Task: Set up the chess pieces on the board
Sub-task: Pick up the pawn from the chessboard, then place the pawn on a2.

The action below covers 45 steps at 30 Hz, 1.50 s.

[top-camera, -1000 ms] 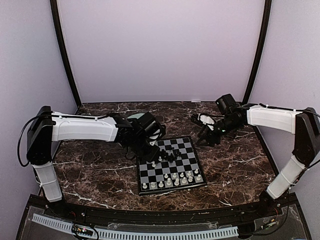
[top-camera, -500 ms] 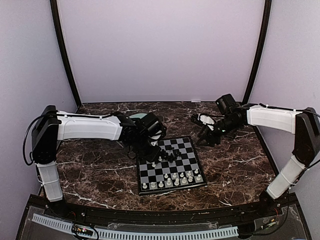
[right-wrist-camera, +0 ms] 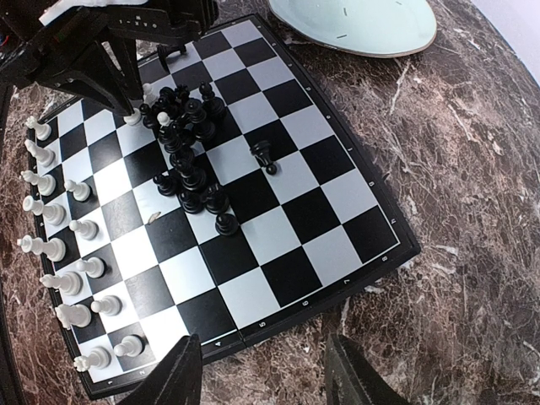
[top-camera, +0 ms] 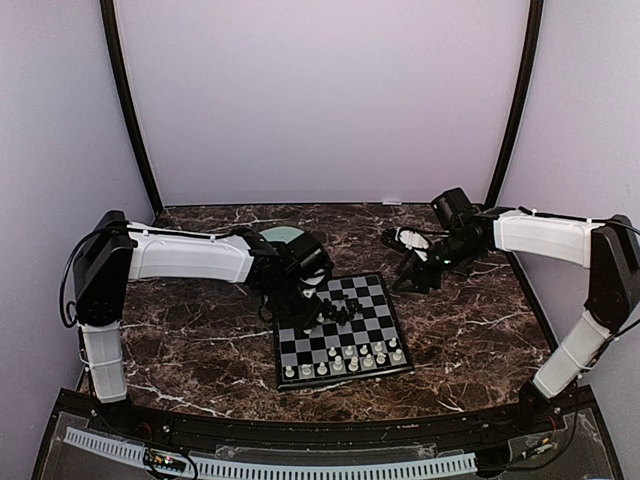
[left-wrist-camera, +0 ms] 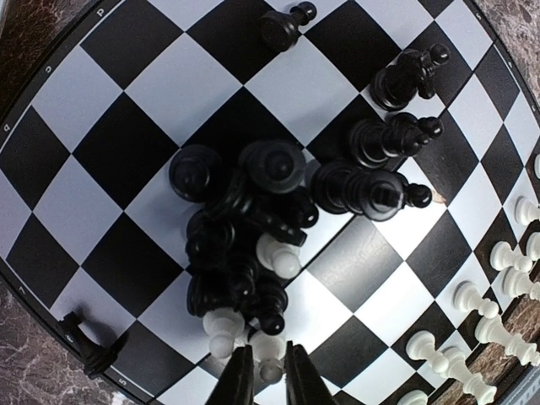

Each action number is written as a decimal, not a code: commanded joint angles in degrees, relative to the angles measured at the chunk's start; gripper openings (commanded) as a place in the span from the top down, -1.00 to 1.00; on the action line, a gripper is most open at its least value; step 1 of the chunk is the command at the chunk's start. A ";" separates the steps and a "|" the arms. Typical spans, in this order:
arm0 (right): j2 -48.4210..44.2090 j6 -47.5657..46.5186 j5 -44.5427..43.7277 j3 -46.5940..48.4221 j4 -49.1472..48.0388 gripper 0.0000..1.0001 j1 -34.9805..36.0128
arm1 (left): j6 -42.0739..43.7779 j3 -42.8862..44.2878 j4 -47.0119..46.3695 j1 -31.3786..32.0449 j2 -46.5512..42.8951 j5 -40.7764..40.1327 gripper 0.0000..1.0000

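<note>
L end effector [left-wrist-camera: 270,375] over the board [right-wrist-camera: 336,246], fingers snug by a white piece [left-wrist-camera: 270,353] at the black pile [left-wrist-camera: 253,211] mid-board, can't tell if gripping, R end effector [right-wrist-camera: 266,375] half open by the board's edge, more white pieces [right-wrist-camera: 59,253] lined along the board's side

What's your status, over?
Left tool narrow around a cream-white chess piece, grip unconfirmed. Right tool open, empty, beside the black-and-white chequered board. Black pieces heaped mid-board, crowding the pick.

Glossy board [left-wrist-camera: 110,143], polished marble table [top-camera: 200,350]
</note>
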<state>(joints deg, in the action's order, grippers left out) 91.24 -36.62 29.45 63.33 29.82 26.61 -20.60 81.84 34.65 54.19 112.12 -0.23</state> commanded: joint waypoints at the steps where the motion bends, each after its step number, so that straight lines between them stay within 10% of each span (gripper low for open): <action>1: -0.87 -0.42 -0.18 -0.29 -0.36 -0.03 0.28 | -0.58 0.97 2.21 -0.21 -0.56 1.95 0.75; 23: 0.39 -0.29 -0.25 0.06 -0.21 -0.03 0.53 | 2.42 -11.10 5.62 0.28 -16.63 3.60 0.95; 45: 0.98 -0.37 -1.13 0.21 -0.03 -0.03 1.60 | 3.85 -13.10 2.74 3.20 -12.03 6.64 0.96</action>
<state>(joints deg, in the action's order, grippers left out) 91.83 -36.60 28.40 63.33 29.93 27.77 -17.80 69.34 37.12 57.17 99.68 6.61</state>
